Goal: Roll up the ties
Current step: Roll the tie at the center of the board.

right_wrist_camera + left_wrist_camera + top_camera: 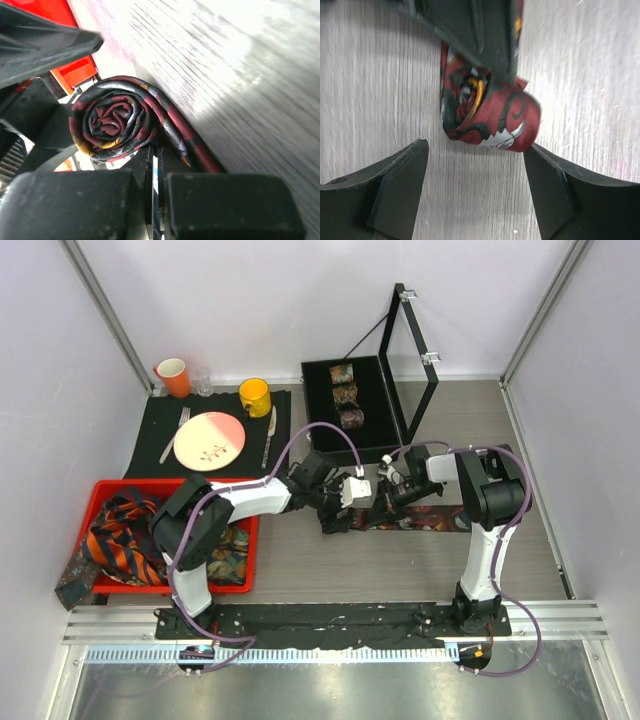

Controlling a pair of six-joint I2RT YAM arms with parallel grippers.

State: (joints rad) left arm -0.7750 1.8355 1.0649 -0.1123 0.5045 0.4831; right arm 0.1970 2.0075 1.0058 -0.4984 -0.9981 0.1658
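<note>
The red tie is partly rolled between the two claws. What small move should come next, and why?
Probably close the left claw on the coil. Its fingers stand open on either side of it, not gripping, while the right claw is shut on the tie beside the coil. A flat length lies unrolled, so the coil needs a hold before rolling on.

red bin point(120, 483), pink plate point(195, 435), yellow mug point(254, 396)
</note>
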